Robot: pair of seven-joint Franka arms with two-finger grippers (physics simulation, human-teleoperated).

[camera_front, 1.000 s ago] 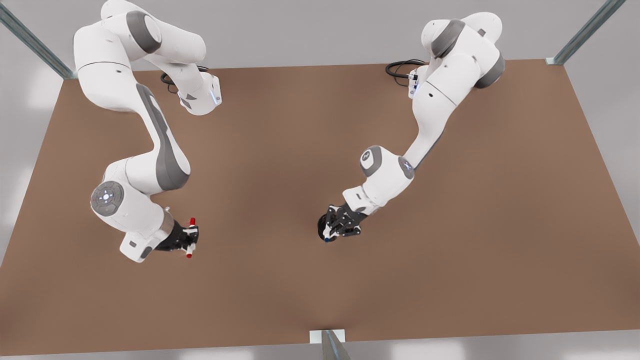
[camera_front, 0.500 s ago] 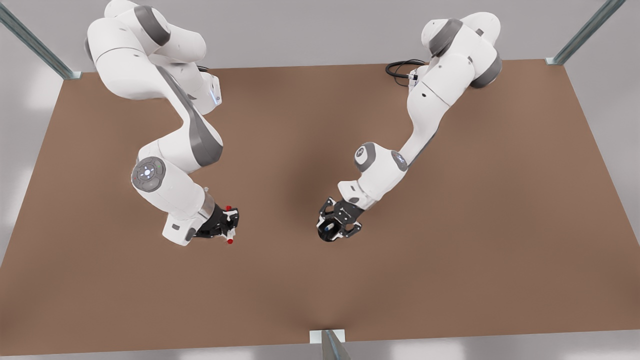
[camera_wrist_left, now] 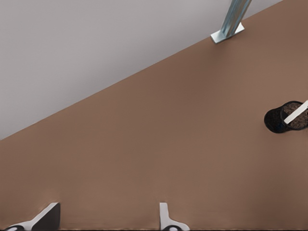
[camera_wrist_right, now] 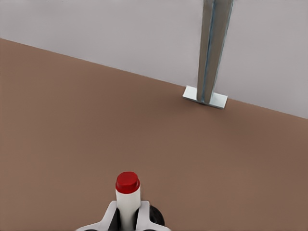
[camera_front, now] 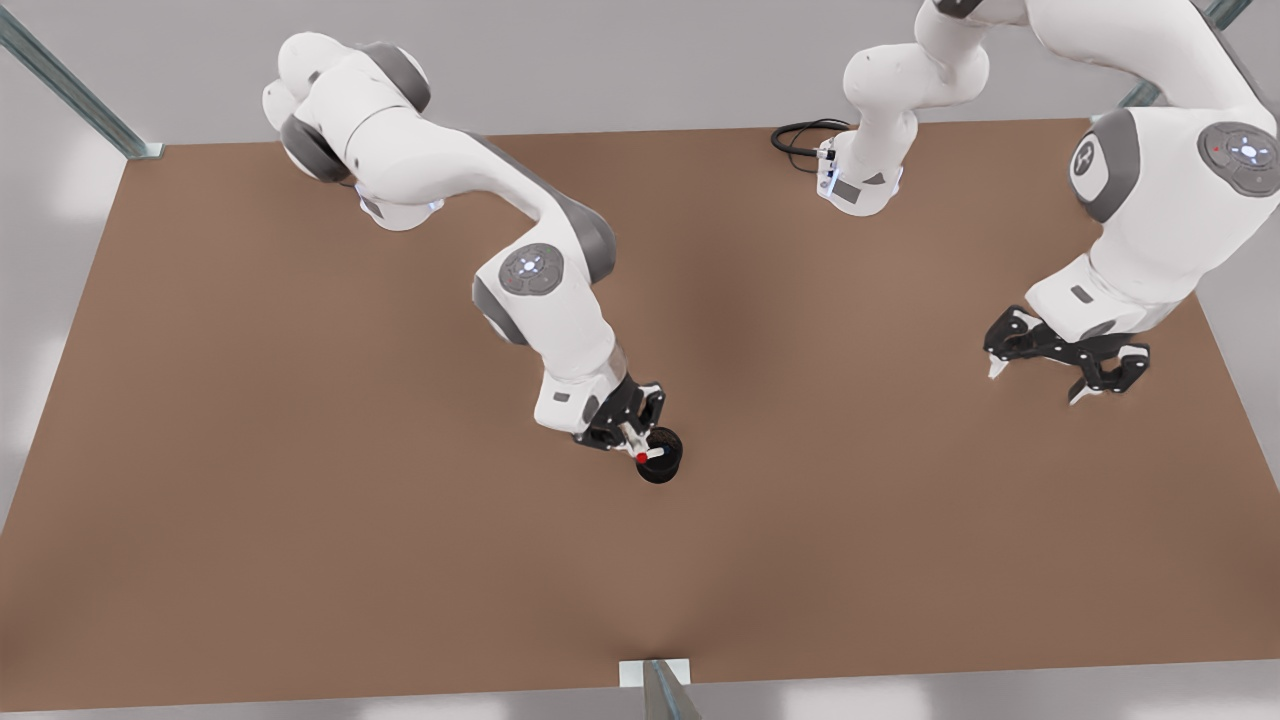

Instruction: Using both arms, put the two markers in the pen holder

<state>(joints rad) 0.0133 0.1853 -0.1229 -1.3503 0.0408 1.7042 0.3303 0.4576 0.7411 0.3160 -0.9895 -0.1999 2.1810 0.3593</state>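
In the front view, the right tool (camera_front: 640, 440), which was far off a moment ago, now pinches the thin white pen with the red cap (camera_front: 642, 456) over the small black mesh cup (camera_front: 662, 466) on the brown tabletop (camera_front: 300, 450). The left tool (camera_front: 1068, 362) has let go and pulled away, wide open and empty.

In the left wrist view, a white pen (camera_wrist_left: 294, 113) already leans inside the cup.

In the right wrist view, the fingers squeeze the red-capped pen; I think it goes in next.

Blue marker (camera_wrist_left: 295, 113) cap end inside pen holder (camera_wrist_left: 275, 120), unseen.
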